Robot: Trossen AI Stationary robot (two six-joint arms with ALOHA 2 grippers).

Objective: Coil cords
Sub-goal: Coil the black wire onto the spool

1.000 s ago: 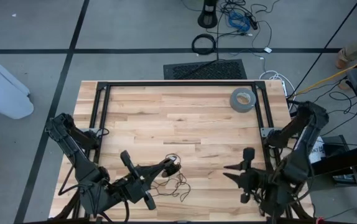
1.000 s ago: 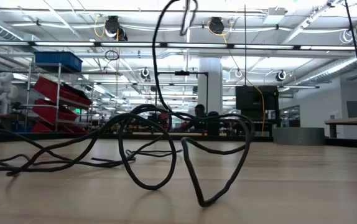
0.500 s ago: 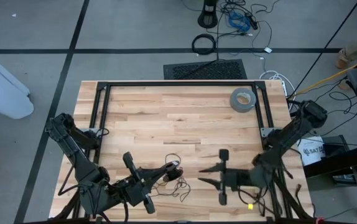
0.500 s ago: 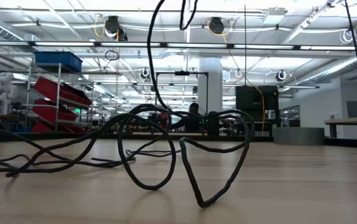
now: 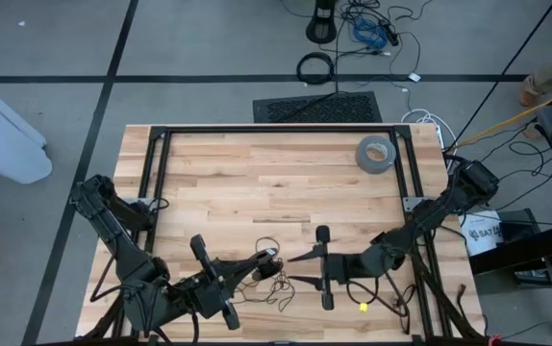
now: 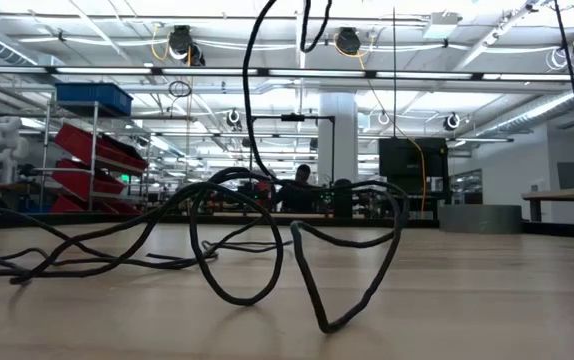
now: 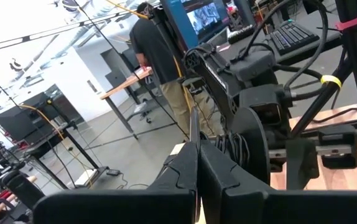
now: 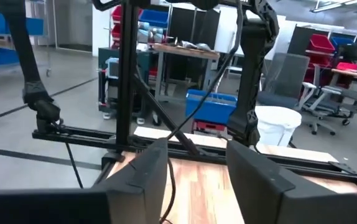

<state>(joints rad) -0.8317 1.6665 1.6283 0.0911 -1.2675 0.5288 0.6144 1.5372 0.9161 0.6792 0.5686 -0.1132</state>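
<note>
The cord [image 5: 274,279] lies loose on the table [image 5: 276,183] near its front edge, well in front of the grey tape roll [image 5: 376,154] that sits at the far right corner. Seen level from the table top, it is a thin black wire [image 6: 297,250] in slack loops and kinks, with one strand climbing out of the top of that view.

The left gripper [image 5: 262,256] is over the cord's near-left part, its fingers [image 7: 194,171] pressed together; the rising strand suggests it has hold of the wire, though the pinch itself is not visible. The right gripper [image 5: 300,269] points toward the cord from the tape roll's side, just beside the tangle, its fingers [image 8: 144,174] partly open with nothing between them.

The wire looks very light and limp, yet springy enough to keep its bends, so it should slide and flip easily and slip out of wide jaws. A sound hold would be on a raised loop standing clear of the wood, not on a flat run.

Beyond the tape roll, off the table, a thicker black cable ring [image 5: 315,67] lies on the floor.
</note>
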